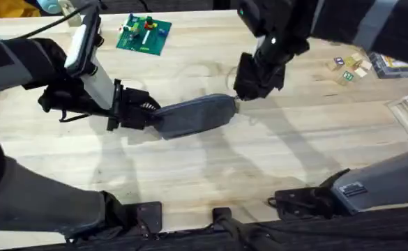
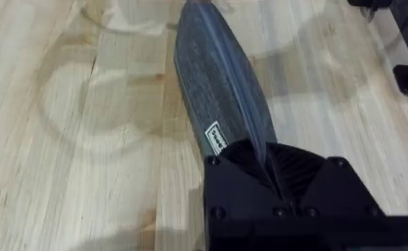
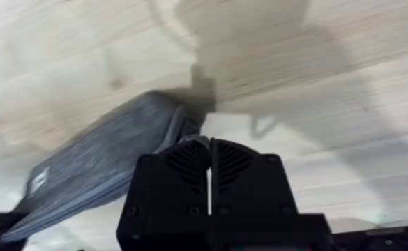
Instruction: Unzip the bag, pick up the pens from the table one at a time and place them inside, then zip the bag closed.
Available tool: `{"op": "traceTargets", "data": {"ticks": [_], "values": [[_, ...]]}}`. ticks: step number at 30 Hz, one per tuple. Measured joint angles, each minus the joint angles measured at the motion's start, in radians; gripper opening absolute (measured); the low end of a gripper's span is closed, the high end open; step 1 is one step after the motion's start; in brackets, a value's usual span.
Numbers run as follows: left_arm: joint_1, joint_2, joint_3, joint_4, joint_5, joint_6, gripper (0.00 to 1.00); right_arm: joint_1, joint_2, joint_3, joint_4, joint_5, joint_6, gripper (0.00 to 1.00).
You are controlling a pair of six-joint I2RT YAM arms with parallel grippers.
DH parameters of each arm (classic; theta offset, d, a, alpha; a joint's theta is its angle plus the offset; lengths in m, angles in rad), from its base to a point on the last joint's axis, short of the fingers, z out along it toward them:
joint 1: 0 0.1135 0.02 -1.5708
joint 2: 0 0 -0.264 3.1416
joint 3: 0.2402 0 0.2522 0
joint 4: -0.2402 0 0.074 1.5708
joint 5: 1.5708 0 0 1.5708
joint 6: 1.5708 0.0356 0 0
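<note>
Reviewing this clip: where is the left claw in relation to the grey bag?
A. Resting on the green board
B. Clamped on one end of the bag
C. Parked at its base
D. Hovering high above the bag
B: the left claw is closed on the bag's near end.

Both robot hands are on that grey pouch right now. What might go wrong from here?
The left hand pinches one end of the bag while the right hand sits at the other end, apparently on the zipper. If the left grip slips, the bag may slide across the table instead of unzipping. The right hand could also lose the small pull.
</note>
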Motion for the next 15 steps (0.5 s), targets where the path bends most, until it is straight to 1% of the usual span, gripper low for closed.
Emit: {"op": "traceTargets", "data": {"ticks": [1,3,4,11,15], "values": [[-0.001,0.0,-0.001,0.0,0.001,0.0,0.044,0.0,-0.005,-0.085,0.067,0.028,-0.007,0.031],[-0.001,0.0,-0.001,0.0,0.001,0.0,0.044,0.0,-0.014,-0.136,0.097,0.036,-0.01,0.031],[-0.004,0.0,-0.001,0.0,0.0,0.0,0.044,0.0,-0.024,-0.191,0.125,0.038,-0.014,0.031],[-0.004,0.0,-0.002,0.0,-0.001,0.0,0.044,-0.002,-0.032,-0.209,0.12,0.058,-0.021,0.032],[-0.004,0.0,-0.002,0.0,-0.004,0.0,0.044,-0.002,-0.06,-0.209,0.107,0.065,-0.025,0.032]]}}
